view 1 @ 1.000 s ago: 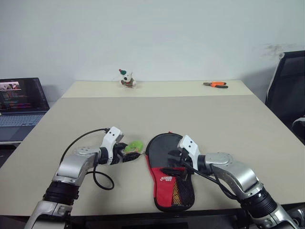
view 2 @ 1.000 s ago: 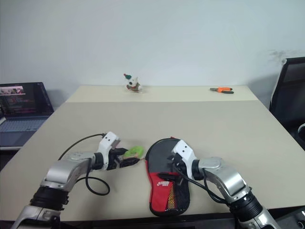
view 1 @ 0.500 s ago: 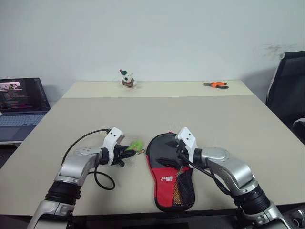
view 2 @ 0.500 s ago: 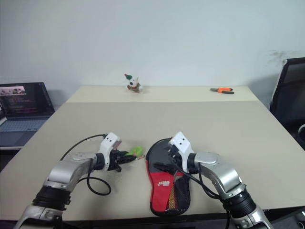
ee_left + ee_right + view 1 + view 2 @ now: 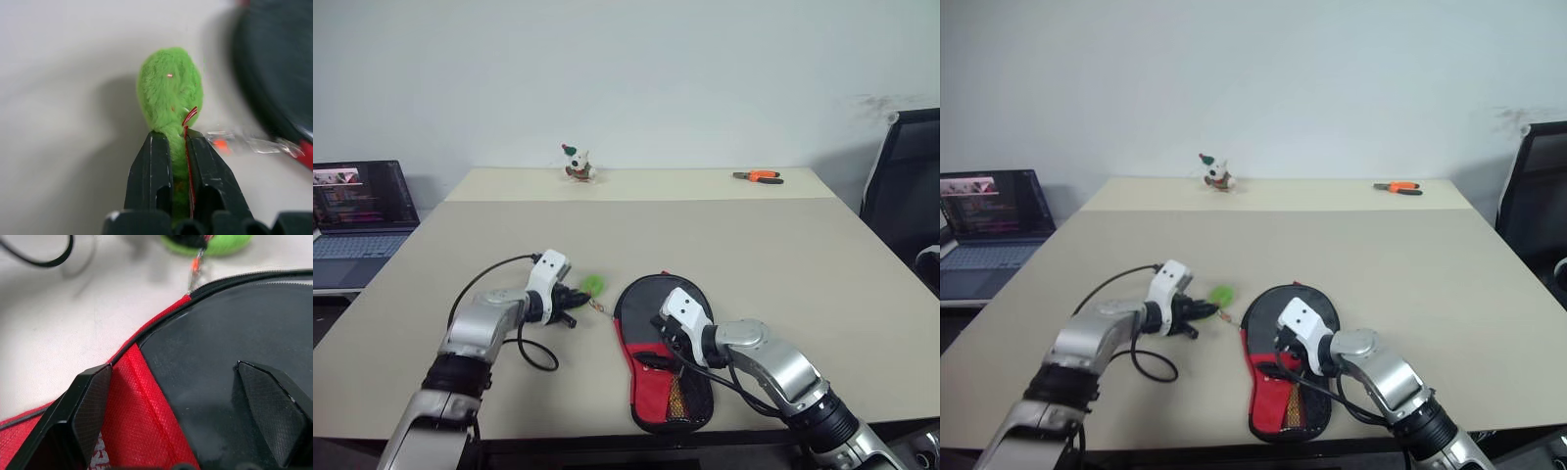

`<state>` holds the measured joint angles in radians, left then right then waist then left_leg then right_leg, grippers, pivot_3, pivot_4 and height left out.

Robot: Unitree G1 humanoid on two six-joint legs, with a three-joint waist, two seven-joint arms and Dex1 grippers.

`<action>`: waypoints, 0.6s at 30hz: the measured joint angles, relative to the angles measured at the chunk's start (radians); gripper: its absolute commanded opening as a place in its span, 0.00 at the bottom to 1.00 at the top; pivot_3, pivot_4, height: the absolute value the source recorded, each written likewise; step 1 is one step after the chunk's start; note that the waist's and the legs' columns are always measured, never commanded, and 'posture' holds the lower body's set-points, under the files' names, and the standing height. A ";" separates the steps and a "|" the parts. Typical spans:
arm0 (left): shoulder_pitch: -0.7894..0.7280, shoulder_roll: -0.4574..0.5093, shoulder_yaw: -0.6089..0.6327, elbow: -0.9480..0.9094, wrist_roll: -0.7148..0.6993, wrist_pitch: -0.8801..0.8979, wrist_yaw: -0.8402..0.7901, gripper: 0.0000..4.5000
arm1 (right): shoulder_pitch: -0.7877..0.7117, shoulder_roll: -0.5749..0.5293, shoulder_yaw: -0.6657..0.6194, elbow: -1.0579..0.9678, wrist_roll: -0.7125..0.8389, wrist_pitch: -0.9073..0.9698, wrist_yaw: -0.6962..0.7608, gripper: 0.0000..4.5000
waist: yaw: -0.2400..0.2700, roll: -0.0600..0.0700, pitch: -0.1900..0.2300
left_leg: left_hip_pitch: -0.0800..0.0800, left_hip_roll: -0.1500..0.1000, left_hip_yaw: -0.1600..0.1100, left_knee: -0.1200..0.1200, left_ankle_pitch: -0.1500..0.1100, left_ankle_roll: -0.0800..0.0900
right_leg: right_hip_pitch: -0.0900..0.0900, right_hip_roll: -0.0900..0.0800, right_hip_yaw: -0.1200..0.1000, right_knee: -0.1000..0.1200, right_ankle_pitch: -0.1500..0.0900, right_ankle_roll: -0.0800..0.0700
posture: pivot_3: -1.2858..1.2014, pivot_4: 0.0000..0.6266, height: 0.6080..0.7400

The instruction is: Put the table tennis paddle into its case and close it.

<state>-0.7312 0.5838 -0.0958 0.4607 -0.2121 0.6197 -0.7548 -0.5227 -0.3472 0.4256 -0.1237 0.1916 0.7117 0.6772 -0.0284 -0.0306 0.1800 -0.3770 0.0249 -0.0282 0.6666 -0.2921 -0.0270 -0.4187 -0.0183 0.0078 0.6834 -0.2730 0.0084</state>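
On the near part of the beige table, the case is lying flat, its round end away from the robot and its red panel and mesh pocket toward the near edge. The paddle is probably inside it, though its handle is not showing clearly. The left gripper is pinching the fuzzy green tag between its two black fingers, nearly closed, with the tag's rounded end sticking out beyond the tips. The tag is sitting just left of the case's rim. The right gripper is resting over the case with its fingers spread wide, one over the red fabric, the other over the black face, gripping nothing. At the far edge a small toy and orange pliers are lying well apart; a laptop is standing off to the left.
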 measured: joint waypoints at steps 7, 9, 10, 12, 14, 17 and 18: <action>-0.313 -0.108 -0.078 0.565 0.159 -0.311 0.021 0.01 | -0.002 -0.027 -0.002 0.014 -0.016 0.002 0.012 1.00 | -0.007 -0.004 -0.002 | 0.004 0.001 0.003 0.002 0.000 0.000 | 0.004 0.005 -0.002 -0.001 0.004 -0.002 | 0.52 0.24 1.00; -0.370 -0.134 -0.089 0.668 0.198 -0.374 0.039 0.01 | -0.003 -0.037 -0.010 0.021 -0.015 0.002 0.022 1.00 | -0.008 -0.004 -0.002 | 0.010 0.001 0.004 0.001 0.000 0.001 | 0.009 0.006 -0.001 -0.001 0.004 -0.002 | 0.52 0.24 1.00; -0.392 -0.147 -0.092 0.708 0.215 -0.400 0.047 0.01 | -0.003 -0.038 -0.012 0.025 -0.014 0.002 0.023 1.00 | -0.008 -0.004 -0.002 | 0.012 0.001 0.004 0.000 0.000 0.001 | 0.011 0.006 -0.002 -0.002 0.004 -0.001 | 0.52 0.24 1.00; -0.428 -0.169 -0.093 0.767 0.244 -0.441 0.068 0.01 | -0.005 -0.040 -0.013 0.029 -0.014 0.003 0.025 1.00 | -0.006 -0.004 -0.002 | 0.013 0.001 0.003 0.000 0.000 0.001 | 0.012 0.006 -0.002 -0.002 0.004 -0.001 | 0.52 0.24 1.00; -0.460 -0.198 -0.094 0.815 0.278 -0.475 0.092 0.01 | -0.006 -0.046 -0.016 0.028 -0.014 0.008 0.028 1.00 | -0.003 -0.004 -0.002 | 0.013 0.001 0.003 0.000 0.000 0.000 | 0.012 0.006 -0.002 -0.002 0.004 -0.001 | 0.52 0.24 1.00; -0.489 -0.236 -0.097 0.853 0.330 -0.522 0.128 0.01 | 0.003 -0.050 -0.022 0.014 -0.014 0.021 0.026 1.00 | -0.002 -0.004 -0.003 | 0.012 0.000 0.003 0.000 0.000 0.000 | 0.012 0.005 -0.002 -0.002 0.005 -0.001 | 0.52 0.24 1.00; -0.498 -0.247 -0.098 0.861 0.346 -0.533 0.137 0.01 | 0.007 -0.052 -0.022 0.008 -0.014 0.024 0.025 1.00 | -0.001 -0.004 -0.003 | 0.012 0.000 0.003 0.000 0.000 0.000 | 0.012 0.005 -0.002 -0.002 0.005 -0.001 | 0.52 0.24 1.00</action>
<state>-1.2293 0.3365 -0.1940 1.3213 0.1336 0.0868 -0.6175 -0.5160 -0.3987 0.4034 -0.1154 0.1774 0.7360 0.7022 -0.0298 -0.0350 0.1774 -0.3648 0.0253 -0.0250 0.6670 -0.2918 -0.0266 -0.4063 -0.0134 0.0060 0.6809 -0.2684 0.0078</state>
